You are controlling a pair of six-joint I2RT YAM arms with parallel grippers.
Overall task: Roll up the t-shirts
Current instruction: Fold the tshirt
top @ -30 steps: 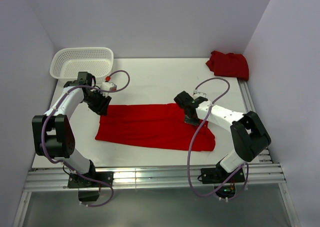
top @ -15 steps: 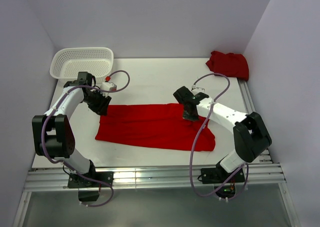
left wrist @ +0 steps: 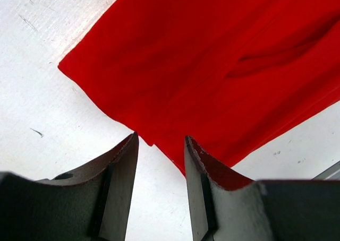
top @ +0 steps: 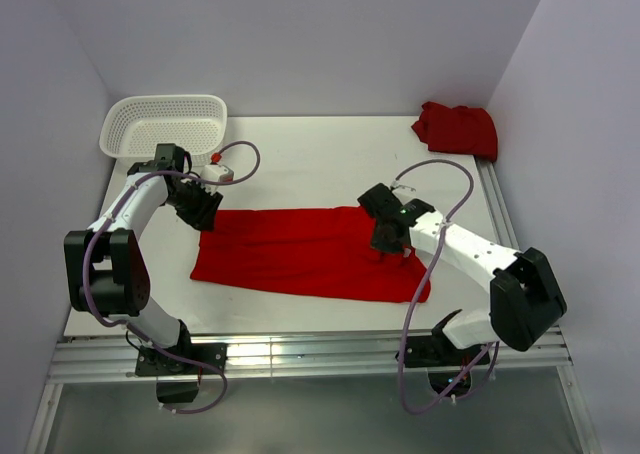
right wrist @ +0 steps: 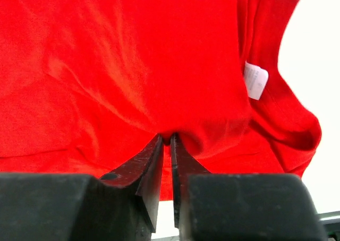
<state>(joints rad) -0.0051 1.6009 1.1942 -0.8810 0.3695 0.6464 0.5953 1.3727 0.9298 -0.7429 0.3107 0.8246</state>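
Since a second ago the right arm has swung toward the near right side, carrying the right gripper (top: 389,246) a little nearer along the cloth, while the left arm has not moved. Pale, plain walls (top: 300,34) close in the white surface (top: 300,164) on three sides, and metal rails run along its near and right edges. On this surface the spread t-shirt (top: 300,254) lies flat as a long red band across the middle. The right gripper's jaws are clenched almost together on a raised pinch of this shirt near its right end, where a small white label (right wrist: 256,80) shows among the folds. The left gripper (left wrist: 159,145) sits at the shirt's far left corner, its jaws parted and released, with bare surface and the cloth's edge visible between them and nothing held. A crumpled t-shirt (top: 457,129) lies heaped in the far right corner, well apart. A white mesh basket (top: 165,124) stands in the far left corner, just beyond the left arm.
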